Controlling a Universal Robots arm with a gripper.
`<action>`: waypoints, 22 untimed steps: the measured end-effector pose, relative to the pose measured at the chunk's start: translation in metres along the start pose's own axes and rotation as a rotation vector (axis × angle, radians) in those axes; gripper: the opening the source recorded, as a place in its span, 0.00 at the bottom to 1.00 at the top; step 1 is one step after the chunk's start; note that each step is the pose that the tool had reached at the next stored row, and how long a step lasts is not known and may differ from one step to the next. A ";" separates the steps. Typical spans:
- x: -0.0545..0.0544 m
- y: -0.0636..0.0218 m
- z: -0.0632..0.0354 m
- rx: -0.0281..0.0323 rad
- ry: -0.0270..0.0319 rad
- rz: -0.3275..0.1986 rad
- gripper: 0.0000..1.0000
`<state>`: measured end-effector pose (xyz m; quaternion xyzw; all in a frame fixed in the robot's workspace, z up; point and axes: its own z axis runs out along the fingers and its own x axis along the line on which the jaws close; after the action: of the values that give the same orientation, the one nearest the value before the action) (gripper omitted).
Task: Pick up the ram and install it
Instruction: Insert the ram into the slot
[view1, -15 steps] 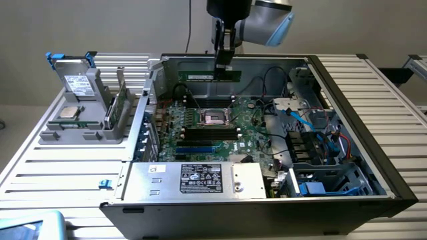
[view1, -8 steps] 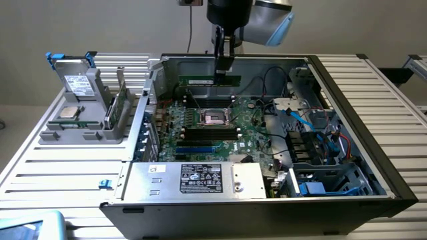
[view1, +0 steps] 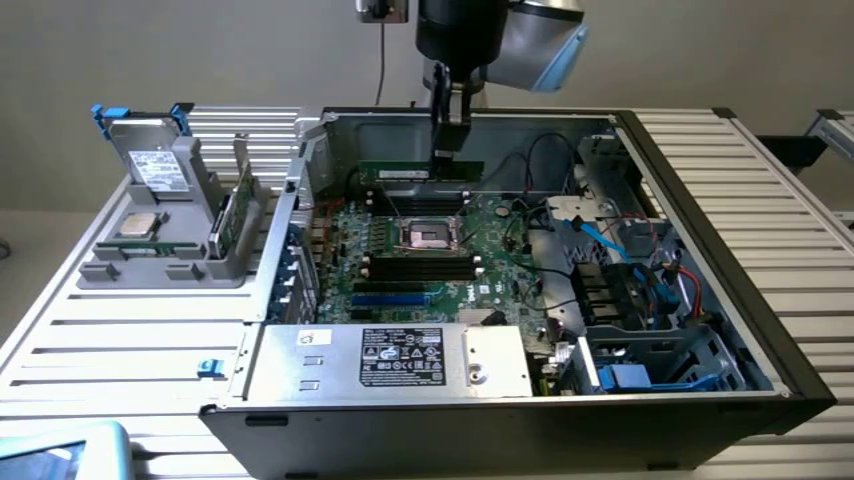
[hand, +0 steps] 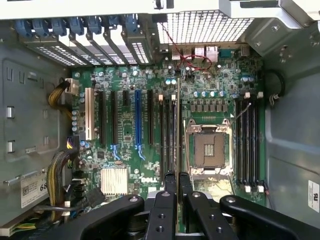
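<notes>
My gripper, jaws clenched on the ram, holds it on its long edge inside the computer case, at twelve o'clock from the processor socket in the exterior view.

The arm reaches straight down, its gripper pointing vertically, jaws pinched narrow around the ram.

Robotics lab or workshop, opened computer case on slatted metal bench, grey parts holder
</notes>
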<state>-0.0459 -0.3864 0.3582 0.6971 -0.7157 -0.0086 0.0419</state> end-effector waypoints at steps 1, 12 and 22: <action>0.000 -0.0002 0.0019 0.0002 0.0003 0.000 0.15; 0.000 -0.0014 0.0162 0.0055 0.0229 0.002 0.15; -0.001 -0.0025 0.0316 0.0052 0.0148 0.001 0.15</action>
<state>-0.0456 -0.3868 0.3265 0.6968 -0.7159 -0.0015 0.0454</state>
